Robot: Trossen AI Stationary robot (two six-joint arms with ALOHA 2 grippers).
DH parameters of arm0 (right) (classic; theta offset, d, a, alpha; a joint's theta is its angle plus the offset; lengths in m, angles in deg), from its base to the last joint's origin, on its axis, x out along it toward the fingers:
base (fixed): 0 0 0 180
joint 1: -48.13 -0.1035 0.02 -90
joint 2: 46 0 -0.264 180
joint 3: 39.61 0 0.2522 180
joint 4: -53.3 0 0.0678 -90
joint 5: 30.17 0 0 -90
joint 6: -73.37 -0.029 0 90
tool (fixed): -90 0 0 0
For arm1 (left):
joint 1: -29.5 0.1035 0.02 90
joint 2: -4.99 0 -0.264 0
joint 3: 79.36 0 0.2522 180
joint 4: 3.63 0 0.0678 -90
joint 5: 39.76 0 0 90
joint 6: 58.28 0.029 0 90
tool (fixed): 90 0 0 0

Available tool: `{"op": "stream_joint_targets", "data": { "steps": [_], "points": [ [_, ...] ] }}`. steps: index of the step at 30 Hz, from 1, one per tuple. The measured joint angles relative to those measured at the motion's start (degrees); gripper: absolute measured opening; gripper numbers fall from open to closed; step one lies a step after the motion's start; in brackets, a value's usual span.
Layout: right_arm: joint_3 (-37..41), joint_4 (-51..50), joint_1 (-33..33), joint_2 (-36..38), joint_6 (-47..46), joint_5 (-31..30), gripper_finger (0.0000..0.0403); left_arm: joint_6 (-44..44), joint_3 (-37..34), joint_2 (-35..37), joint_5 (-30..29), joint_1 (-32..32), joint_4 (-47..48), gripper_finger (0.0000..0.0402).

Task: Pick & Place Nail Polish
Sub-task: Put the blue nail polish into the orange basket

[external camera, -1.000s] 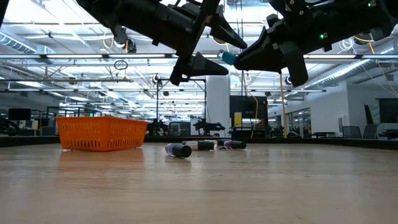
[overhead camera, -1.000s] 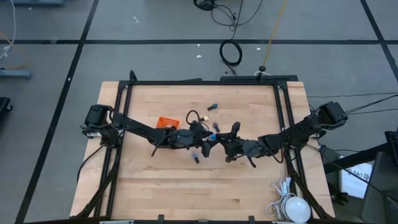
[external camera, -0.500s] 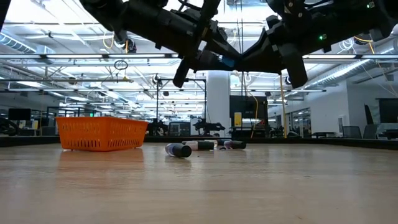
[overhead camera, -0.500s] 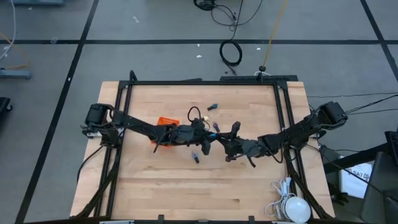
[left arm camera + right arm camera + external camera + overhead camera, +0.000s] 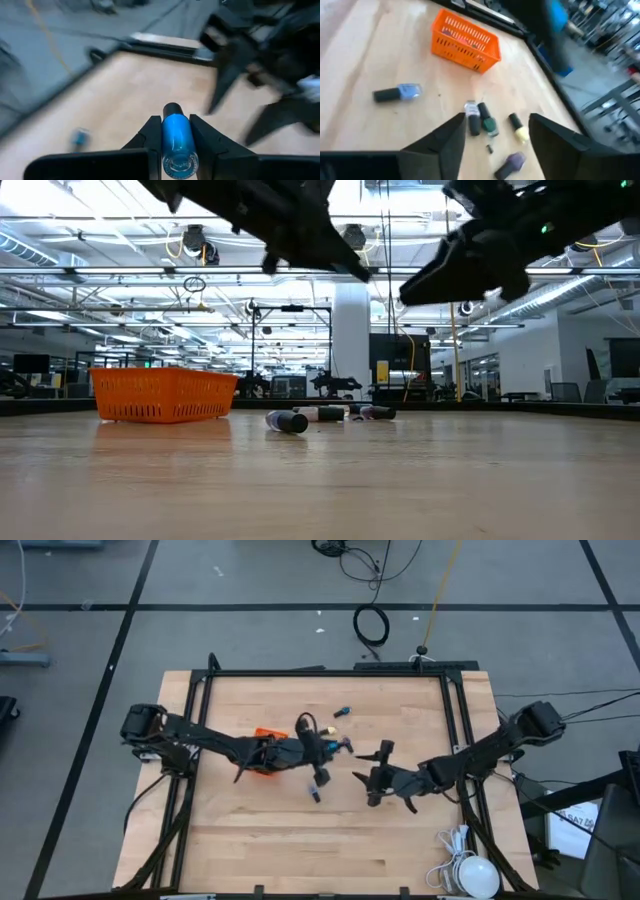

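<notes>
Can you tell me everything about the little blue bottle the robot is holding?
The blue nail polish bottle is small and round-sided, shiny bright blue, with a dark cap at one end. It lies lengthwise between the left gripper's two dark fingers, which are shut on it from both sides, cap pointing away from the wrist. It is held up in the air over the wooden table, near the orange basket. Only the fingers touch it.

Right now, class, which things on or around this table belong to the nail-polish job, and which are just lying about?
Job: blue bottle in the left gripper; loose bottles; orange basket.
Lying about: white cable bundle; black cable coil.
</notes>
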Motion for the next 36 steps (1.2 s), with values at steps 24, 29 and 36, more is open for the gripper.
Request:
{"op": "stream_joint_targets", "data": {
  "steps": [24, 29, 36],
  "points": [
    [0.0, -14.0, 3.6, 6.9, -11.0, -0.2, 0.0191, 0.9, -1.0, 1.6, -34.0, -10.4, 24.2, 0.0052],
    [0.0, -14.2, 3.6, 6.9, -11.0, -0.2, 0.0190, -1.1, -8.8, 1.6, -19.4, -5.5, 8.3, 0.0052],
    [0.9, -14.2, 3.5, 6.9, -11.9, 0.0, 0.0185, 2.8, -21.1, 1.6, 5.6, 0.4, -36.6, 0.0052]
  ]
}}
